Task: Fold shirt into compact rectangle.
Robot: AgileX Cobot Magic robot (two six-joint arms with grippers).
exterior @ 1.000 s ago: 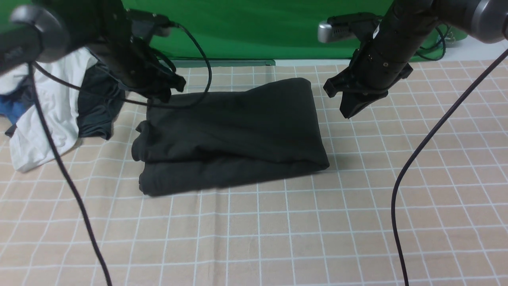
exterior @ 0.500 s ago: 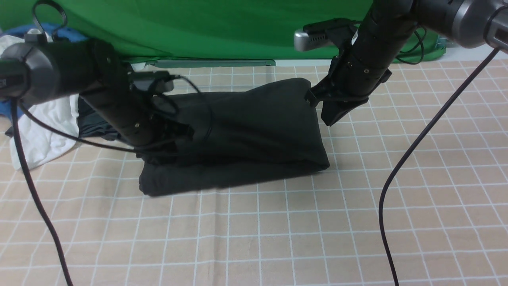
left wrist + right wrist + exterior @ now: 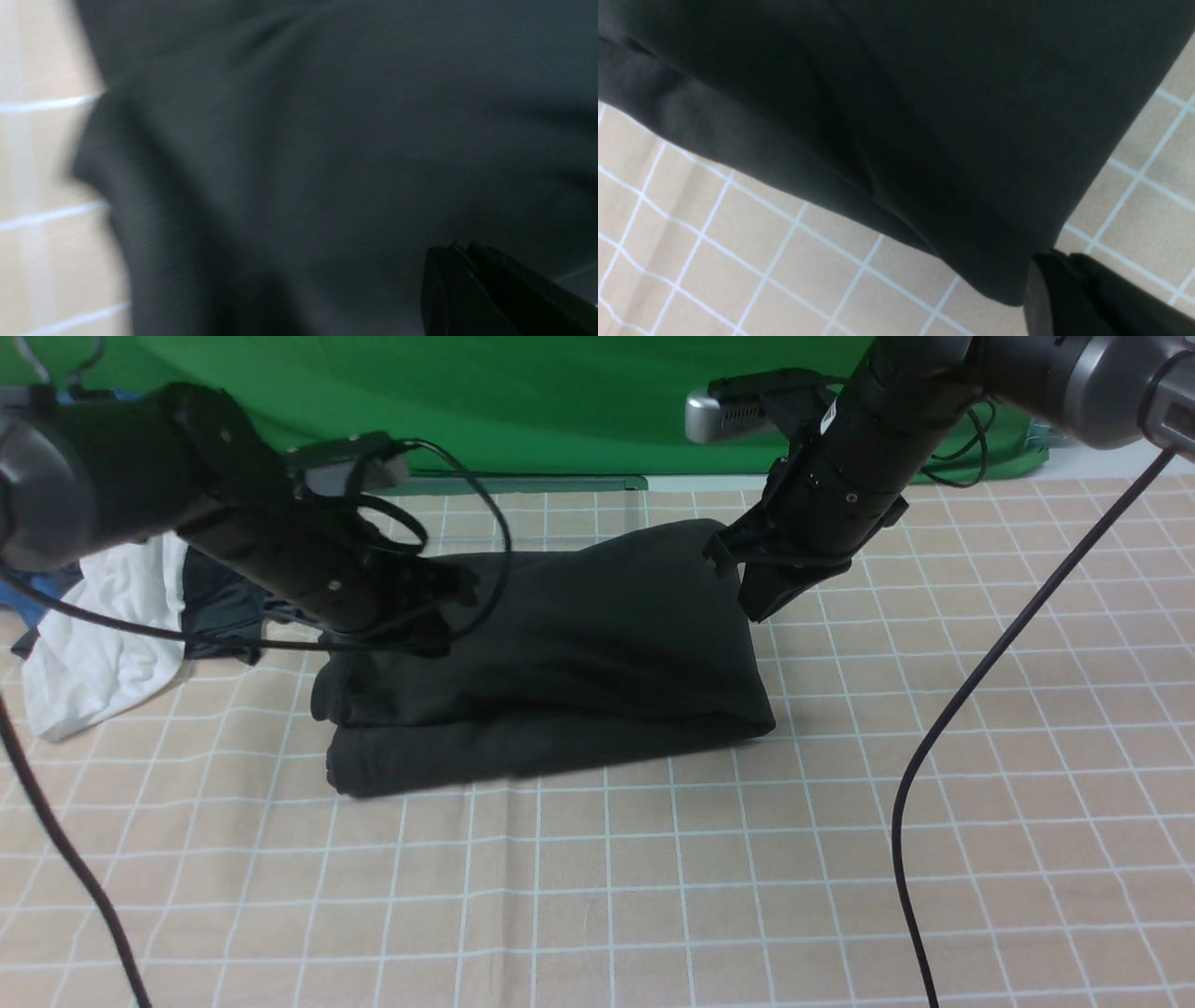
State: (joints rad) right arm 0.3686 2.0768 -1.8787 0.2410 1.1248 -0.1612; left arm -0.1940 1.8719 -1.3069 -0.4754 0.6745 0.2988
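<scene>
The black shirt [image 3: 560,653] lies folded mid-table on the checked cloth [image 3: 653,896]. Left gripper [image 3: 439,616], jaws together, rests over its left end; right gripper [image 3: 756,597], jaws together, hovers by its right edge.

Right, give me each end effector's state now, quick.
Left end effector: shut, over the black shirt; nothing visibly pinched.
Right end effector: shut, at the shirt's edge; not gripping the cloth.
</scene>
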